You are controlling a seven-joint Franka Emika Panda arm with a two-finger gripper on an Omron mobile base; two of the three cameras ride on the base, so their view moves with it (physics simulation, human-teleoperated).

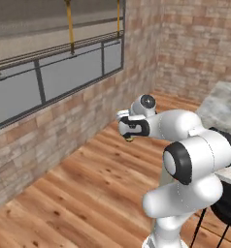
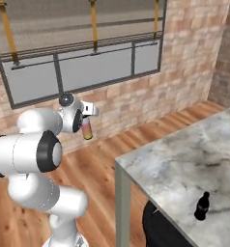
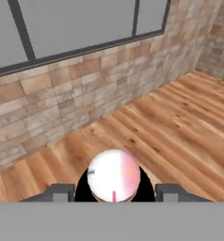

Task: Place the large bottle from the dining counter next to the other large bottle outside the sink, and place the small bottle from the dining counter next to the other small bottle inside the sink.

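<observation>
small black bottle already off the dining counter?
No: in the right base view the small black bottle stands upright on the marble dining counter, while the gripper holds the large bottle over the floor.

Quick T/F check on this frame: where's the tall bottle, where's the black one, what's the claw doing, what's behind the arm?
1. The claw holds the pink-and-yellow bottle. True.
2. The black bottle lies on its side on the floor. False: it stands upright on the marble counter.
3. The held bottle hangs over the wooden floor, off the counter. True.
4. The wall behind the arm is plain white tile. False: it is a brick wall with a large window.
5. Both bottles stand together on the counter. False: just the black one stands there.
</observation>
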